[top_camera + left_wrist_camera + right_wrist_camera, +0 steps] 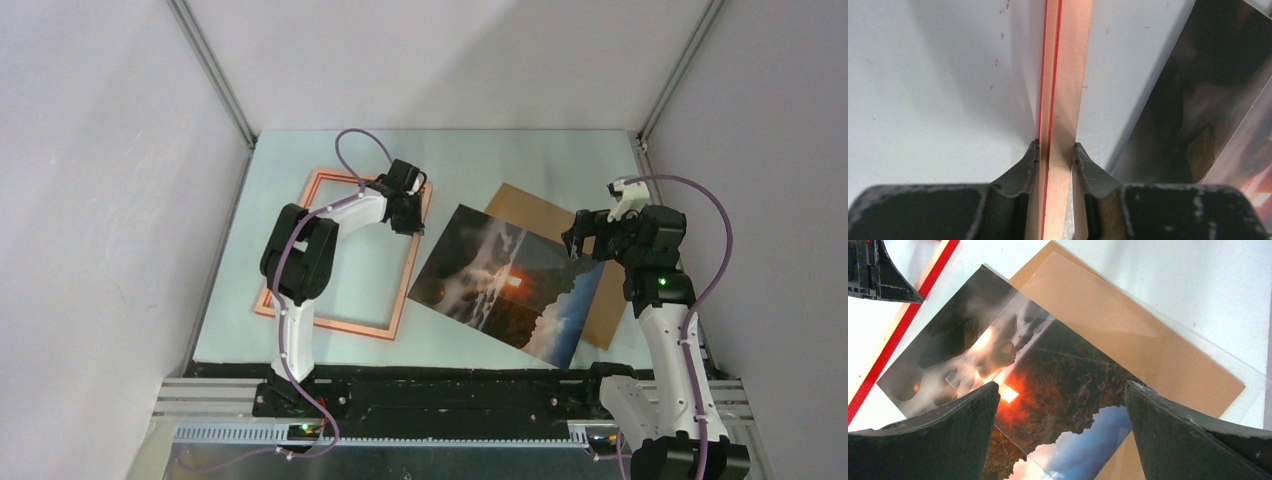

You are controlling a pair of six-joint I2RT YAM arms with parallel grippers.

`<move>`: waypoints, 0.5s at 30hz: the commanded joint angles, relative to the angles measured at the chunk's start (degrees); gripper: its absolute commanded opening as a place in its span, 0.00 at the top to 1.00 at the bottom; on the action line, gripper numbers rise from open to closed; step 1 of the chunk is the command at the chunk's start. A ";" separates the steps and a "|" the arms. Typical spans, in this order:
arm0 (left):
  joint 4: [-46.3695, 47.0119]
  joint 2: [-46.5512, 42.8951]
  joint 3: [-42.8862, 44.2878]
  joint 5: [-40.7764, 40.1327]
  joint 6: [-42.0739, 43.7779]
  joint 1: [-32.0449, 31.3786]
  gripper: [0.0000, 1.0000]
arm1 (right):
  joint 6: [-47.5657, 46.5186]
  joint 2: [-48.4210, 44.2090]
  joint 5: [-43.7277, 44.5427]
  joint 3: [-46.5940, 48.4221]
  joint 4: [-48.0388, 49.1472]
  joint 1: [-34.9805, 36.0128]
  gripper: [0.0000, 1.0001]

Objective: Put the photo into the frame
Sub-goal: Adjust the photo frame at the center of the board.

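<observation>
Down on the pale table mat (330, 160) you've got everything laid out flat. Biggest piece is the frame (340, 328), sitting on the left half with its pale wood back facing up and just a sliver of red showing along the edges. Right of it lies the photo (505, 285), picture side up and turned at an angle, so one corner sits just beside the frame's right rail. It's outside the frame, not in it. Under the photo's far right side is a plain brown backing board (535, 208), poking out behind it and down the right edge. From your right wrist view it looks like a clear sheet (1108, 305) lies over the board and part of the photo (1048, 365), though its edges are faint.

Your left gripper (408, 215) is down at the frame's far right corner area. The left wrist view shows it clamped on that rail (1063, 75), a finger (1028, 165) pressed against each side of the wood.

Your right gripper (578, 245) is over the photo's far right edge, where it overlaps the board. Its jaws are spread wide with nothing between them (1060, 387). The tips don't touch the print.
</observation>
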 commanded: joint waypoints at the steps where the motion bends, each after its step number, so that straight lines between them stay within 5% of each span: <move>1: -1.23 1.34 1.59 4.29 -8.27 0.79 0.99 | -0.28 -0.16 -0.43 0.05 1.66 0.29 0.00; 15: -1.13 -0.82 -3.02 2.23 -8.30 1.60 0.84 | -1.20 -1.76 -0.75 0.12 0.00 0.29 0.00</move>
